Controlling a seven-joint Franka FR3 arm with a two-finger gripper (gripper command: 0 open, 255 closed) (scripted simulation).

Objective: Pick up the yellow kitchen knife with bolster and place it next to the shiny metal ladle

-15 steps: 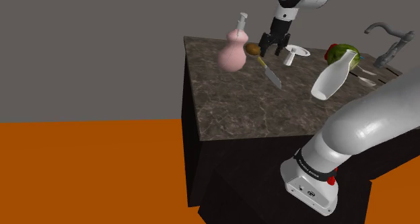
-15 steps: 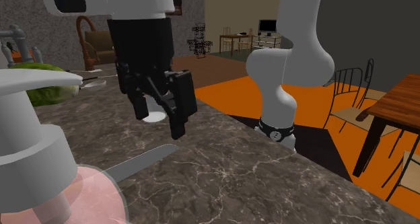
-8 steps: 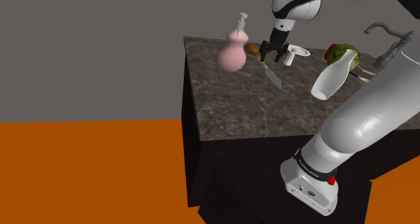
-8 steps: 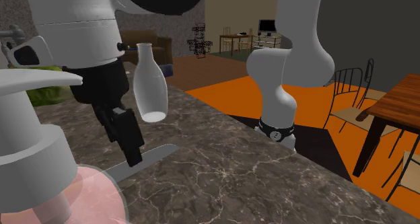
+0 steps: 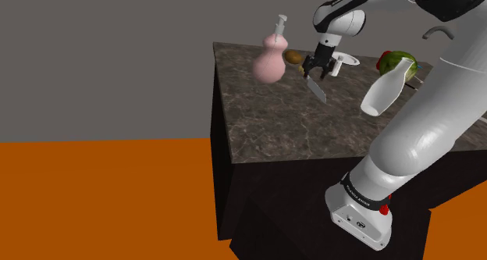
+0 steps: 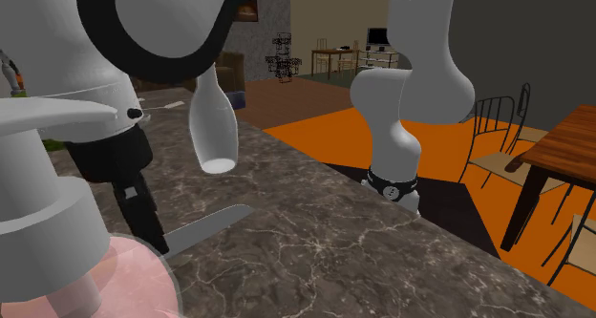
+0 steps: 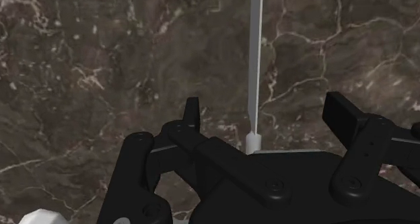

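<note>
The knife lies flat on the dark marble counter [image 5: 265,118], its grey blade [image 5: 318,90] pointing toward the front edge. In the wrist view the blade [image 7: 254,61] runs straight away from the hand, and a pale bolster [image 7: 252,142] sits between the fingers. The handle is hidden under the hand. My gripper [image 5: 315,71] is low over the handle end, open, with its fingertips [image 7: 191,112] standing apart on either side of the knife [image 6: 205,227]. One black finger [image 6: 143,214] reaches down to the counter beside the blade.
A pink soap dispenser [image 5: 271,57] stands just left of the gripper, with a brownish round thing [image 5: 293,57] beside it. A white pedestal dish [image 5: 342,61], a white bottle [image 5: 384,90] and a green object [image 5: 396,61] are further along. The counter's edge drops to an orange floor [image 5: 101,196].
The gripper has come down from above the counter to the knife's handle end, staying open. The knife has not moved.
</note>
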